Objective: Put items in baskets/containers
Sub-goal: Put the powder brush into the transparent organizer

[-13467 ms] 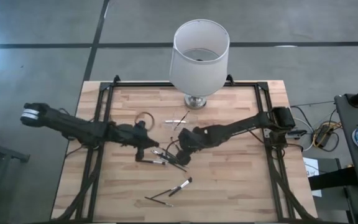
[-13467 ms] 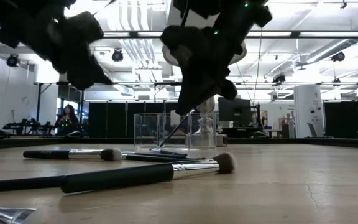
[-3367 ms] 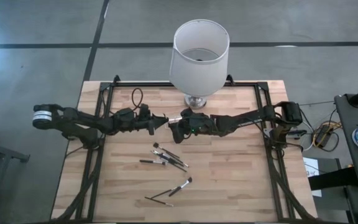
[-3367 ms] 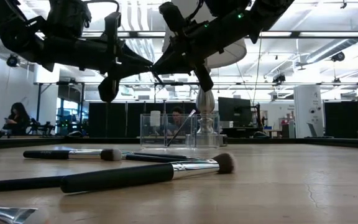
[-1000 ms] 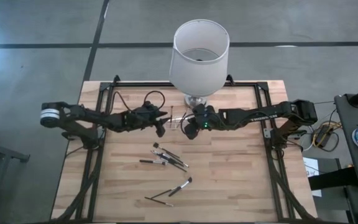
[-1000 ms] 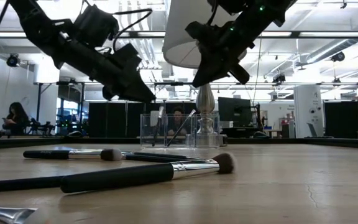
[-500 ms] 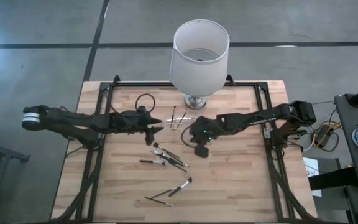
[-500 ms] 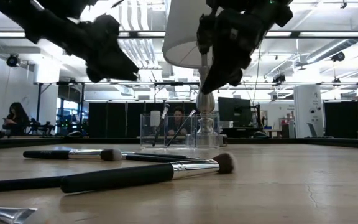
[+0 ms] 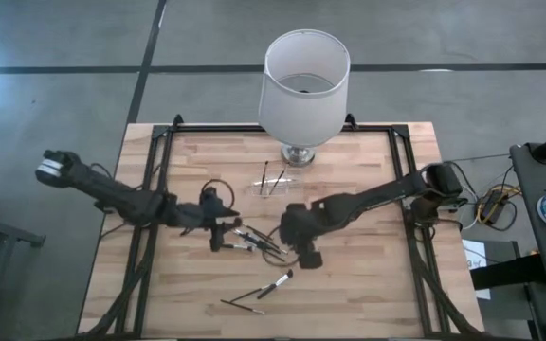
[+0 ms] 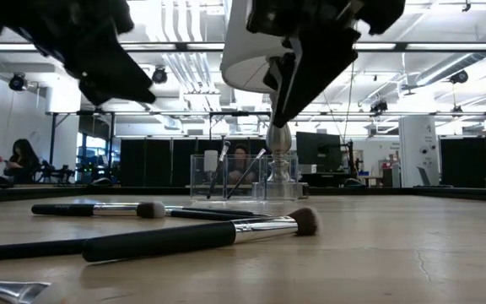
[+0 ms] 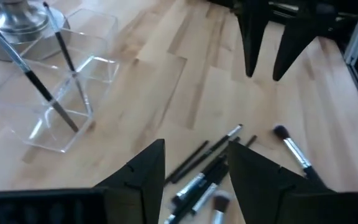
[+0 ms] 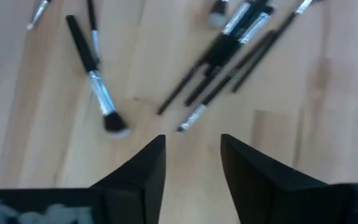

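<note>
left gripper [image 9: 218,234] and right gripper [image 9: 308,258] both spread, empty, over brushes [image 9: 257,241] mid-table; clear holder [image 9: 275,182] (two brushes inside) near far edge by lamp [image 9: 303,85].

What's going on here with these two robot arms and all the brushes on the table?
The two arms are sorting makeup brushes into a clear holder near the lamp base. Two brushes already stand in it. Both grippers are over the pile of loose brushes mid-table, each empty with fingers open: the left gripper on one side, the right gripper on the other. More brushes lie nearer the front edge.
</note>
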You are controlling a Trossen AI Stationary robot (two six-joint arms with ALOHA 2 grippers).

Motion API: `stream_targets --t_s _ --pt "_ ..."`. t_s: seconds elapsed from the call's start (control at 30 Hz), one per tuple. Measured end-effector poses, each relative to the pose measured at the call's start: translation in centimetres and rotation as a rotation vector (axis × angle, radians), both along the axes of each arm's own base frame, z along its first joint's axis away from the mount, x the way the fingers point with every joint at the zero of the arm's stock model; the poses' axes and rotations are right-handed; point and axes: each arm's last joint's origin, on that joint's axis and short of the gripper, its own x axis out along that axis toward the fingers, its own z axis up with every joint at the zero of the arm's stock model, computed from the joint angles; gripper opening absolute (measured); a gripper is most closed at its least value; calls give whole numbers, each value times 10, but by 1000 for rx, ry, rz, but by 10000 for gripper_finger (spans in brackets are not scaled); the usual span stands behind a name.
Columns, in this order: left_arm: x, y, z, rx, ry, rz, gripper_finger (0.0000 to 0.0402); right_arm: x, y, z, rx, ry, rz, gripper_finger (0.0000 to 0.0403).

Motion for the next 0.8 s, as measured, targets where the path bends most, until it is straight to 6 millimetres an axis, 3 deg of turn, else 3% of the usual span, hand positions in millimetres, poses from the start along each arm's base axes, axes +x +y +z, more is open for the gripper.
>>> stream_targets --t_s 0.33,0.47,0.6,0.8 --pt "-7 -40 6 -25 -48 -8 165 2 68 1 -30 -21 20 159" --pt "-3 -49 7 -57 -41 -6 165 0 89 -9 -41 4 75 160" --pt "5 -56 5 -57 -22 -8 165 2 100 -18 -51 17 110 160" --pt "18 -65 -1 -71 14 11 165 9 102 -32 -92 11 126 160"
